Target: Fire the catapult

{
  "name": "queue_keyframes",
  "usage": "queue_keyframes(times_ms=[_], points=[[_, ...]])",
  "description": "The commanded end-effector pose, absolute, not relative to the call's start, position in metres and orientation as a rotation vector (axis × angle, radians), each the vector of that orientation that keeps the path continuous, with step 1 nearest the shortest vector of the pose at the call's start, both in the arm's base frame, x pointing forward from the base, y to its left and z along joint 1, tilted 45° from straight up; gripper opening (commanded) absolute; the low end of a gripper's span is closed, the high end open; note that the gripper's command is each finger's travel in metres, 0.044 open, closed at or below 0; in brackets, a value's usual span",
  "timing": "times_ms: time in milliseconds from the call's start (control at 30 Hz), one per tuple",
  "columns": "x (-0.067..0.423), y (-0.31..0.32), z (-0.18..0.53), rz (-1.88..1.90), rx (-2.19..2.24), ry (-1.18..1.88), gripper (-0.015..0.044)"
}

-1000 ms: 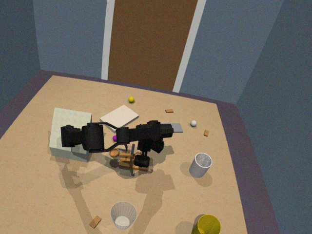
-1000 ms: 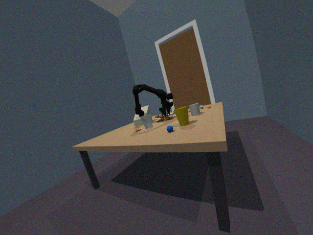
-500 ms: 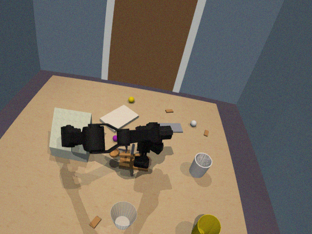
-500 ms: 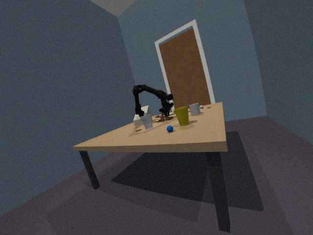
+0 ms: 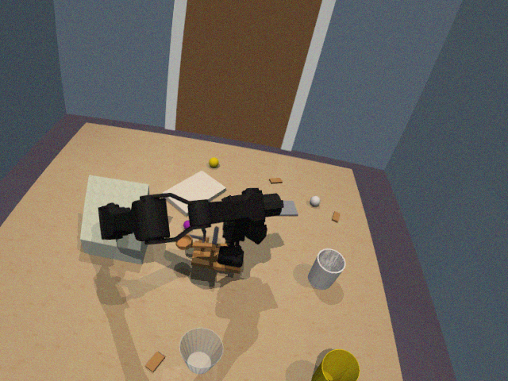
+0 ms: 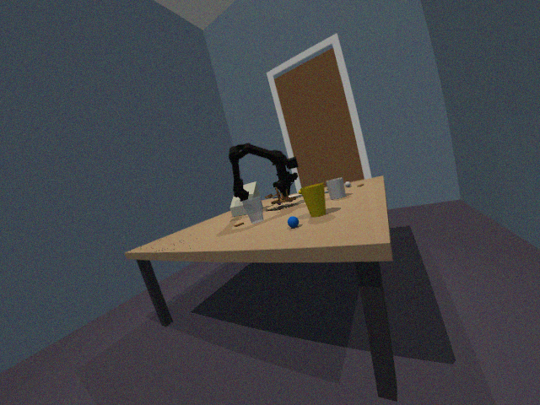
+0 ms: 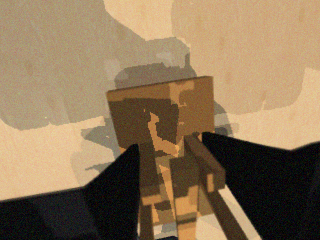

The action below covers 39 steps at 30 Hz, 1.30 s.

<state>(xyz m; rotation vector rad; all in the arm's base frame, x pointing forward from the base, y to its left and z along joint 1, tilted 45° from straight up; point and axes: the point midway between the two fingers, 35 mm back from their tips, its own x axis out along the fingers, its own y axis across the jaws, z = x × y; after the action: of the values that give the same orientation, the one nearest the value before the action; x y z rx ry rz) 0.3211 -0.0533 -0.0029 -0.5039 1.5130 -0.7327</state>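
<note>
The wooden catapult (image 5: 207, 253) (image 7: 162, 117) (image 6: 278, 201) stands on the table in front of the arm's base. My gripper (image 5: 230, 255) (image 7: 170, 143) (image 6: 281, 192) is down over its right end, and the fingers are shut on the catapult's frame, one on each side. The catapult's round spoon (image 5: 184, 241) points left. A purple ball (image 5: 186, 224) shows just behind it, partly hidden by the arm. The white ribbed mug (image 5: 189, 346) (image 6: 254, 211) stands near the front edge, well in front of the catapult.
A grey mug (image 5: 324, 272) (image 6: 336, 188) stands to the right and a yellow mug (image 5: 338, 367) (image 6: 314, 200) at the front right. There are yellow (image 5: 213, 162), white (image 5: 315, 200) and blue (image 6: 293, 221) balls, a white slab (image 5: 197, 186), a pale box (image 5: 110, 192) and small wood chips (image 5: 155, 360).
</note>
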Motion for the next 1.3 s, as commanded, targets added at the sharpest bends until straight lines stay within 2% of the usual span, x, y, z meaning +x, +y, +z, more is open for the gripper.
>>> queue_keyframes(times_ms=[0,1267], points=[[0.328,-0.04,0.011,-0.723,-0.492,1.482,0.0],[0.327,-0.074,-0.022,-0.728,-0.49,1.486,0.0]])
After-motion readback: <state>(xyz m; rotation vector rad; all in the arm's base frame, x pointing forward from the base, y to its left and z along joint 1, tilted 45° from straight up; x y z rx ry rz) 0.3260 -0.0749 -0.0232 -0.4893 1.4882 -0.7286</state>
